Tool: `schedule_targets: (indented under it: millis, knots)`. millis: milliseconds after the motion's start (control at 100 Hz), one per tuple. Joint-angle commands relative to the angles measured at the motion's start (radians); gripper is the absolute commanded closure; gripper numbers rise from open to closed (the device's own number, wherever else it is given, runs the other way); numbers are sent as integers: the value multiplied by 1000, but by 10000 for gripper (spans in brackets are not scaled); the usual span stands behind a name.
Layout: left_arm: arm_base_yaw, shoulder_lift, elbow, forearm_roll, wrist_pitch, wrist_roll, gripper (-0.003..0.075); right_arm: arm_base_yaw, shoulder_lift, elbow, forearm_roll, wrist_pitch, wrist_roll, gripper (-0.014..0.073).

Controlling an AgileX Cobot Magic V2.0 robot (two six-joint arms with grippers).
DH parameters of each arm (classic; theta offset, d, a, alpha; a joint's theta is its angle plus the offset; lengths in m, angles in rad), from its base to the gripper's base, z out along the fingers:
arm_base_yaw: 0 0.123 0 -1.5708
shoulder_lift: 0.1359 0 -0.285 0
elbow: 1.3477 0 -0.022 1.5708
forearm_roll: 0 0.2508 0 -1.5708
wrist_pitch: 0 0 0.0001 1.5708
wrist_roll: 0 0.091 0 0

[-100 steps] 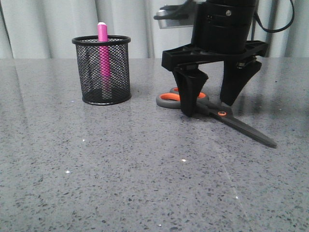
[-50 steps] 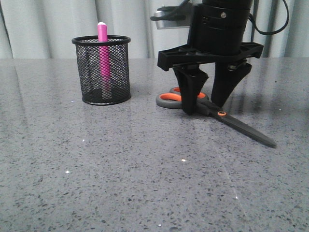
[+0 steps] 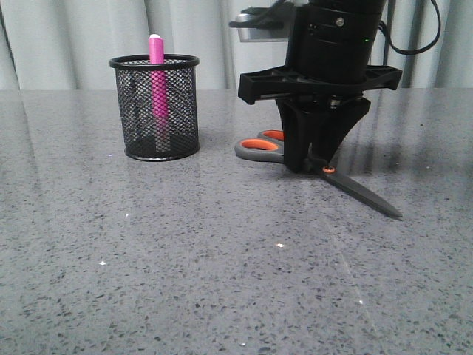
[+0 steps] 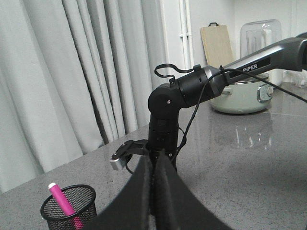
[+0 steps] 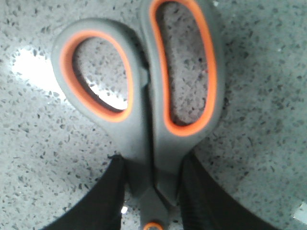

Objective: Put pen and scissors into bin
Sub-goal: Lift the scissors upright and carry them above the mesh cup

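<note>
Fingers [image 5: 112, 191] of the right gripper [image 3: 316, 164] now clamped on the scissors [image 3: 310, 159] just below the handle loops, near the pivot; half a second ago they stood apart, straddling it. Blade tip sits shifted inward on the table [image 3: 185, 259]. Grasp made, lift next. Left gripper [image 4: 154, 191] pressed together, empty. Beyond, pen [image 3: 157, 81] stands in the bin [image 3: 157, 107]
</note>
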Motion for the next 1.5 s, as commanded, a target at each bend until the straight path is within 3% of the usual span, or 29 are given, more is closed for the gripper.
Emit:
schedule_targets:
  millis: [0,230,580,730,830,1151,1291,1491]
  knots:
    - [3,13,-24,-68,-46,-11,742,1,-23,-16,37,12,2,664]
    - [3,13,-24,-98,-46,-11,742,1,-108,-17,33,9,6,662]
    - [3,13,-24,-109,-55,-11,742,22,-383,-16,57,-141,46,662]
    - [3,13,-24,-109,-55,-11,742,87,-470,17,77,-367,46,662]
    - [3,13,-24,-109,-62,-11,742,140,-488,68,69,-590,44,662]
    - [3,13,-24,-113,-52,-11,742,193,-423,330,16,-1484,44,662]
    - [3,13,-24,-113,-45,-11,742,193,-339,331,9,-1645,44,662]
    - [3,13,-24,-113,-45,-11,742,192,-244,324,-15,-1692,21,662]
